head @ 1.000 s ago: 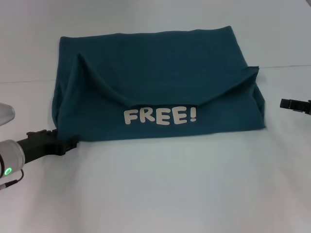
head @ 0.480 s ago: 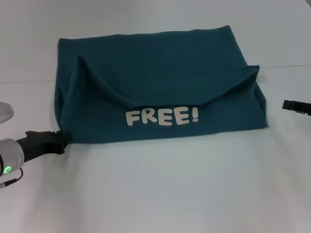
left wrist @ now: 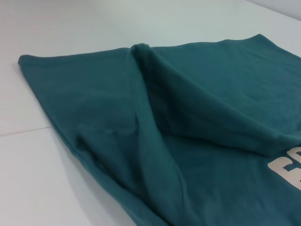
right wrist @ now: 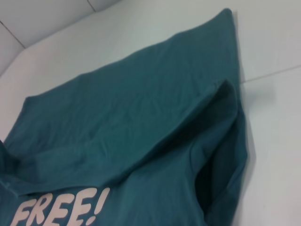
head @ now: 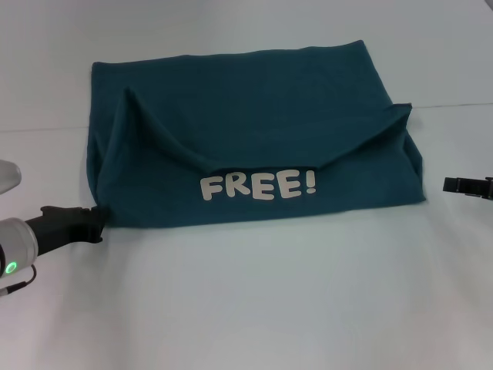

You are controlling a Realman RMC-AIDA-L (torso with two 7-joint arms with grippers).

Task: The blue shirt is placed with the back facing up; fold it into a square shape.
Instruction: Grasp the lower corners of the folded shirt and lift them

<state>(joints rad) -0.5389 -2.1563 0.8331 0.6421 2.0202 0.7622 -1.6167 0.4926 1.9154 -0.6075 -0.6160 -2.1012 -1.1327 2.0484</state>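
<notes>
The blue shirt (head: 254, 116) lies folded into a wide rectangle in the middle of the white table. Its two sides are turned in, and a white "FREE!" print (head: 256, 186) shows on the near flap. My left gripper (head: 94, 220) is low on the table at the shirt's near left corner, touching or almost touching its edge. My right gripper (head: 451, 183) is at the right, a short gap away from the shirt's right edge. The left wrist view shows the left folded side of the shirt (left wrist: 197, 117). The right wrist view shows the right side (right wrist: 131, 108) and the print.
The white table (head: 269, 308) stretches wide in front of the shirt and on both sides. A thin seam line (head: 46, 129) runs across the table behind the shirt's middle.
My left gripper has closed and risen slightly at the shirt's near left corner. The shirt's near edge has settled slightly. My right gripper has barely shifted.
</notes>
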